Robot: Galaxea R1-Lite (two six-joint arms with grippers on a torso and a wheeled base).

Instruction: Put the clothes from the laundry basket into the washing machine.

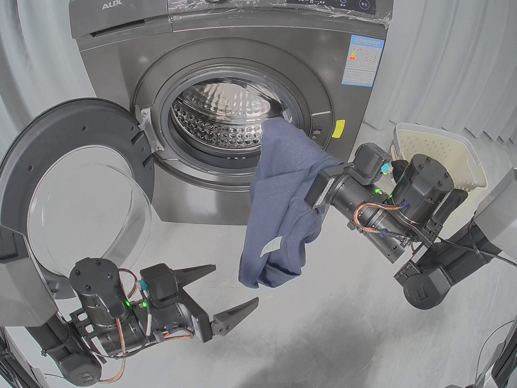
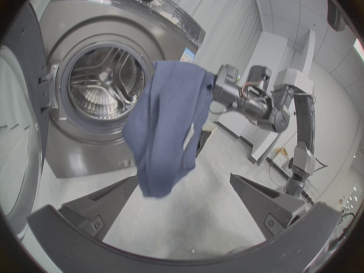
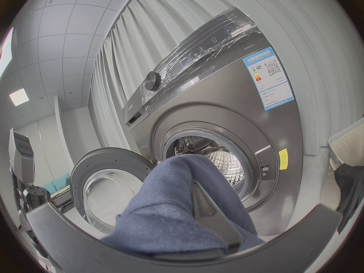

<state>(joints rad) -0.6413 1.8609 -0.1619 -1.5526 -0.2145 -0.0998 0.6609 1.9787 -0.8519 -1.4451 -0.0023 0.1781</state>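
Observation:
The grey washing machine [image 1: 231,44] stands ahead with its steel drum [image 1: 226,114] exposed. A blue garment [image 1: 280,189] hangs in front of the right side of the drum mouth, its top at the rim and its tail dangling above the floor. My right gripper [image 3: 182,194] is shut on it; one finger [image 3: 212,213] lies over the cloth. The cream laundry basket [image 1: 431,141] sits on the floor to the machine's right, with a dark garment [image 3: 349,186] at its edge. My left gripper [image 1: 237,284] is open and holds nothing, low in front of the machine, below the blue garment [image 2: 167,126].
The round machine door [image 1: 70,130] is swung fully open to the left, just beyond my left arm. Pale curtains hang behind the machine. Bare grey floor [image 1: 334,319] stretches between my two arms.

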